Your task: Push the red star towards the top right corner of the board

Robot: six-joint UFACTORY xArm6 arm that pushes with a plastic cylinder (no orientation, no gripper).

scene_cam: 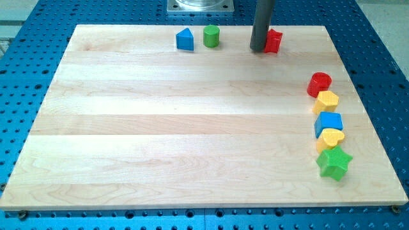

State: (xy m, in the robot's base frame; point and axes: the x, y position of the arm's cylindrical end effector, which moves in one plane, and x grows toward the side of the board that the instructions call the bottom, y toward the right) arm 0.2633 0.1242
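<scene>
The red star (274, 41) lies near the board's top edge, right of the middle, partly hidden by my rod. My tip (258, 49) rests on the board right against the star's left side. The board's top right corner (324, 29) is a short way to the star's right.
A blue block (185, 40) and a green cylinder (211, 36) sit near the top edge, left of my tip. Down the right side stand a red cylinder (319, 84), a yellow block (326, 101), a blue cube (328, 122), a yellow heart (330, 138) and a green star (334, 163).
</scene>
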